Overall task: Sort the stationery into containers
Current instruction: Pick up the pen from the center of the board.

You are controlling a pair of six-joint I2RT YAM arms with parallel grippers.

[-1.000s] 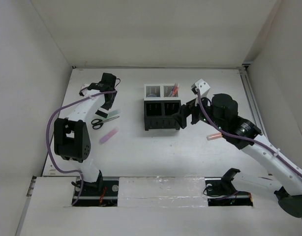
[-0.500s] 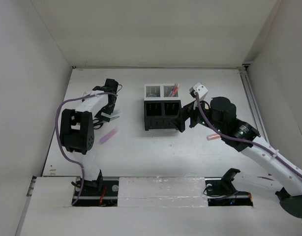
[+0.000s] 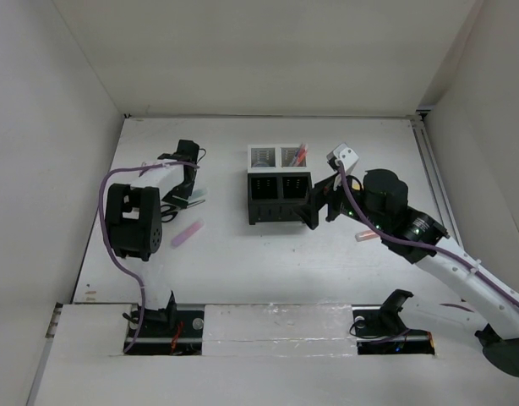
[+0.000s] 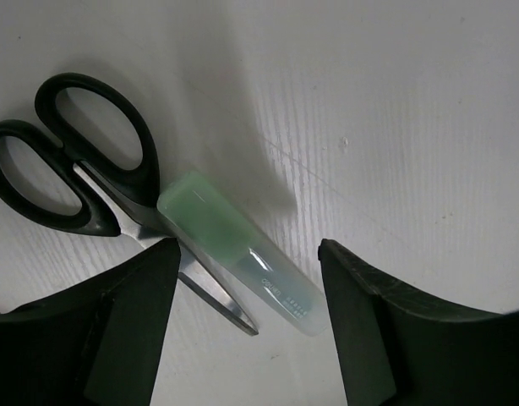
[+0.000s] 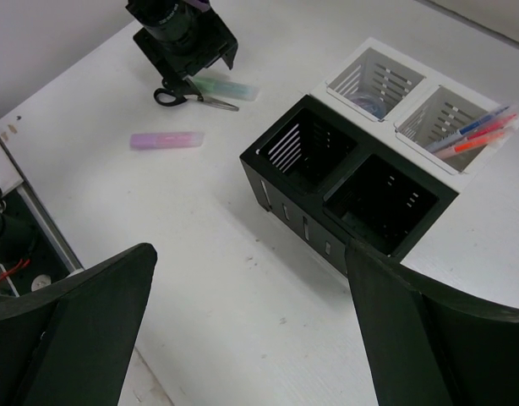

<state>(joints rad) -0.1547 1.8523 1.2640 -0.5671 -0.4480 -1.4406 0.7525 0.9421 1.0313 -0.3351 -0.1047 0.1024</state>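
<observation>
A pale green marker [image 4: 238, 254] lies alongside the blade of the black-handled scissors [image 4: 90, 169] on the white table. My left gripper [image 4: 247, 330] is low over them, open, with the marker's clear end and the blade tip between its jaws and neither jaw touching. From above, it [image 3: 192, 190] is at the table's left. A pink marker [image 3: 187, 234] lies nearer. The containers, two black bins [image 3: 281, 199] and two white bins [image 3: 276, 156], stand mid-table. Red-orange pens [image 5: 475, 131] lean in the right white bin. My right gripper [image 3: 314, 203] hovers open and empty beside the black bins.
An orange marker [image 3: 366, 236] lies on the table under my right arm. A small greyish round piece [image 5: 365, 103] sits in the left white bin. Both black bins [image 5: 348, 190] look empty. White walls close in the table at the left, back and right.
My left gripper has come down onto the green marker and scissors, and its jaws have narrowed. The right arm has shifted only slightly.
</observation>
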